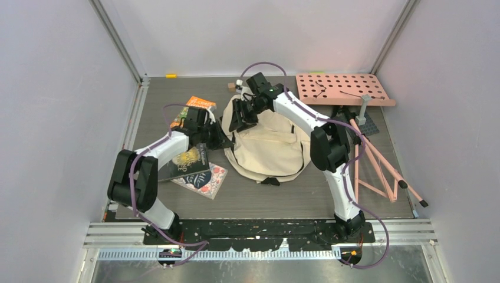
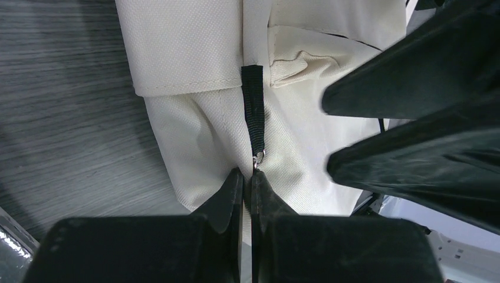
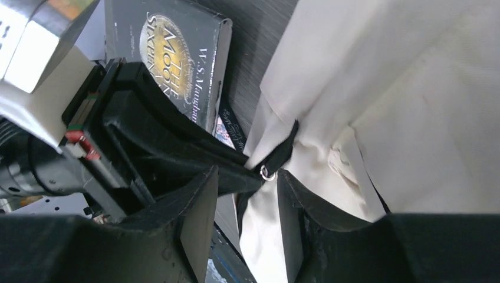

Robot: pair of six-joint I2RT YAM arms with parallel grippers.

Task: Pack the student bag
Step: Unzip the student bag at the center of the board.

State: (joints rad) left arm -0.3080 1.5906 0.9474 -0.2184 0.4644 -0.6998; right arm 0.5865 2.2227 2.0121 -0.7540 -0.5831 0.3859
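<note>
The student bag (image 1: pixel 271 147), cream fabric with black trim, lies flat mid-table. My left gripper (image 1: pixel 222 140) is at its left edge. In the left wrist view that gripper (image 2: pixel 252 175) is shut on the bag's cream fabric (image 2: pixel 194 135), just below the metal ring of a black pull tab (image 2: pixel 253 100). My right gripper (image 1: pixel 242 118) reaches in from the right, over the bag's upper left part. It (image 3: pixel 244 191) stands open above and short of the same spot, gripping nothing.
Three books lie left of the bag: an orange one (image 1: pixel 193 105), a dark one (image 1: pixel 187 162) and a floral one (image 1: pixel 204 180). A pink perforated board (image 1: pixel 342 88) sits at the back right, with a pink rod frame (image 1: pixel 377 168) below it.
</note>
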